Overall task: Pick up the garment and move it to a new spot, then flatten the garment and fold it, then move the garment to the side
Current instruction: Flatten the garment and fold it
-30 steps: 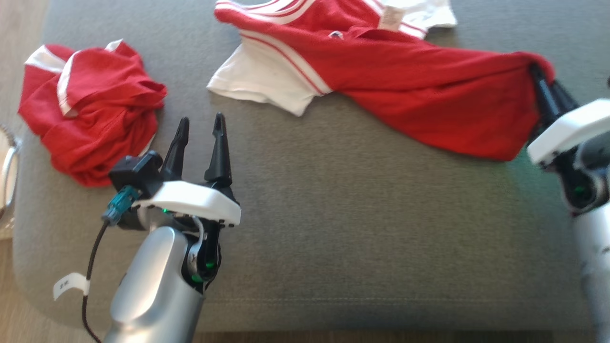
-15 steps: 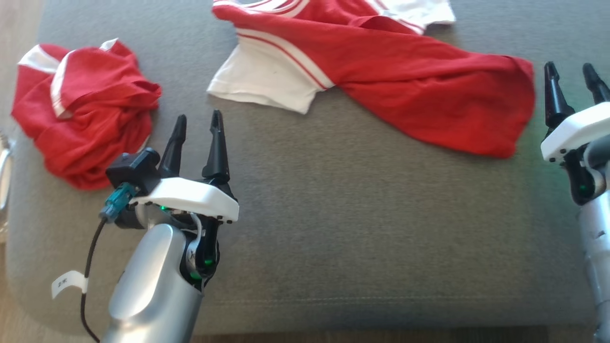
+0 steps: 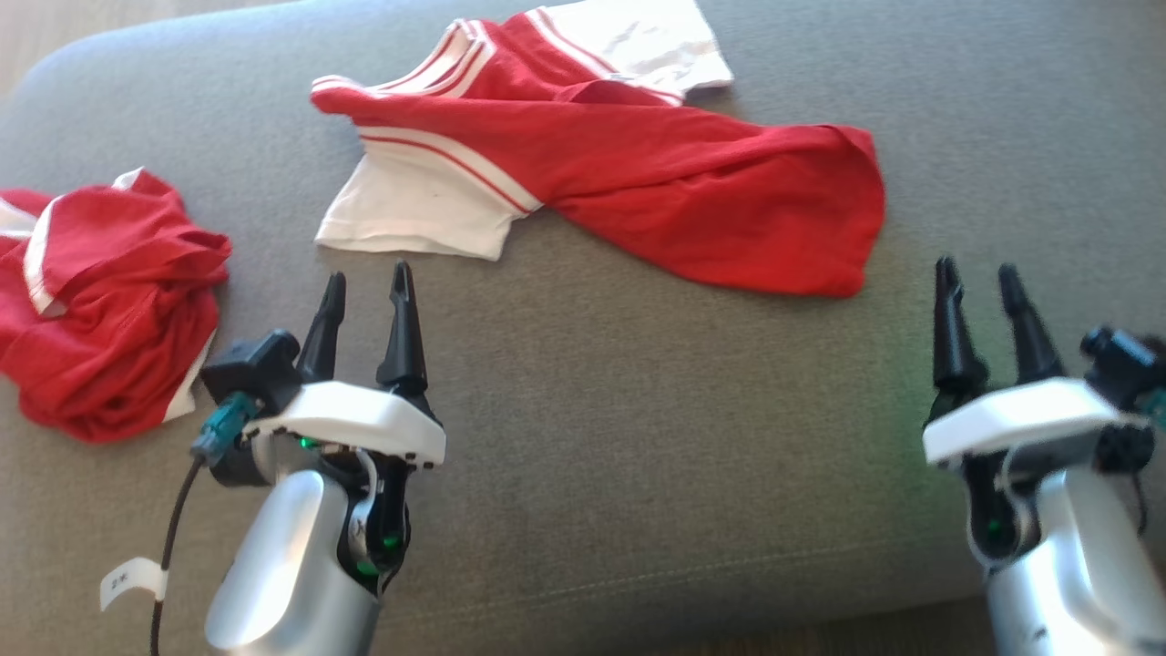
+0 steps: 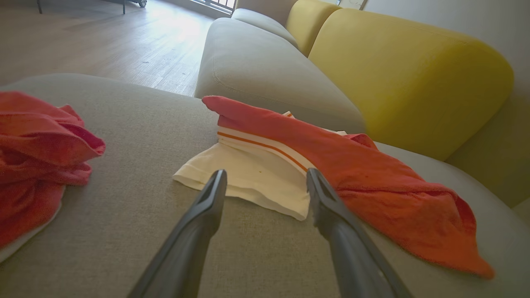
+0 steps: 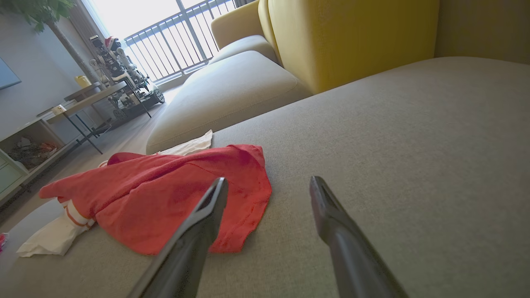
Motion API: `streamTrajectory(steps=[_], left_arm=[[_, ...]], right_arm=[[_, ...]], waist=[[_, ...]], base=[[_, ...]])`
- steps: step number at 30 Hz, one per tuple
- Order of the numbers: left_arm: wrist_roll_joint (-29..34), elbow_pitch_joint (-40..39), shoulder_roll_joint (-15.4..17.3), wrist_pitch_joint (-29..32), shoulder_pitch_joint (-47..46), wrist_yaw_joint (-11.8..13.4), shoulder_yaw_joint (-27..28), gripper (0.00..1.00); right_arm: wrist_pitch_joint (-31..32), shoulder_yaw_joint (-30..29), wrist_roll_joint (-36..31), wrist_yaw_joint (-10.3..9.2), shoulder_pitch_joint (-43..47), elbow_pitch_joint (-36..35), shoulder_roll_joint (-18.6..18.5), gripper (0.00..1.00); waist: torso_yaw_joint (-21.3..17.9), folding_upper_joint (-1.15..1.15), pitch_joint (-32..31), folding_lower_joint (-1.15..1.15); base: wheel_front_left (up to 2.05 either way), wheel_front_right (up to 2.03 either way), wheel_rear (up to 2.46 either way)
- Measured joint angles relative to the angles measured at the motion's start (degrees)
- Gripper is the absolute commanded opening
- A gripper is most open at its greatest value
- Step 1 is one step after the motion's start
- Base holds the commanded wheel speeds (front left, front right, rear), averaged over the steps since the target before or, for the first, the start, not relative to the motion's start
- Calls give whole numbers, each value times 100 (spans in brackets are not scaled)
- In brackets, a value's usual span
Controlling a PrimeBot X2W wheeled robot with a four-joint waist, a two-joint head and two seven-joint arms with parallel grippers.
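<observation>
The twisted red-and-white jersey shirt (image 3: 638,182) lies on the grey fabric cushion (image 3: 638,428), left gripper (image 3: 367,273) and right gripper (image 3: 976,269) empty with jaws apart; flattening looks next, needing corner grips.

Count on the sofa seat (image 3: 638,437): 2 garments, 2 tools.
Garments, both red and white: 1 spread garment (image 3: 656,173), 1 bunched garment (image 3: 109,310). Tools: 1 left tool (image 3: 367,271), 1 right tool (image 3: 976,264), with 2 dark fingers (image 3: 401,319) each, 4 in total. Yellow back cushions (image 4: 405,78): 2, from the left wrist view. Paper tag (image 3: 127,581) on the left arm's cable (image 3: 173,510): 1.
</observation>
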Motion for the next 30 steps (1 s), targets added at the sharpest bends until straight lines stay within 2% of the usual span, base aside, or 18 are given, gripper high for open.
streamTrajectory(steps=[4, 10, 15, 22, 30], left_arm=[[20, 86, 0, 0, 45, -1, 1, 100], [129, 372, 0, 1, 36, 18, 54, 100], [319, 816, 26, 1, -146, 286, 390, 100], [497, 1592, 181, 1, -922, 290, 565, 100], [497, 2547, 558, 1, -1672, 363, 783, 100]], right_arm=[[-2, 125, -76, 0, 341, -331, 53, 100], [-11, 160, -179, 0, 337, -673, 73, 100], [-9, 238, -179, 0, 335, -860, 87, 100], [-10, 433, -216, 0, 271, -939, 107, 100], [-29, 539, -78, 0, 121, -831, 112, 100]], waist=[[-96, 0, -39, 0], [-179, 0, 29, 0], [-256, 0, 161, 0], [-422, 0, 417, 0], [-697, 0, 666, 0]], base=[[0, 0, 0], [0, 0, 0], [0, 0, 0], [0, 0, 0], [0, 0, 0]])
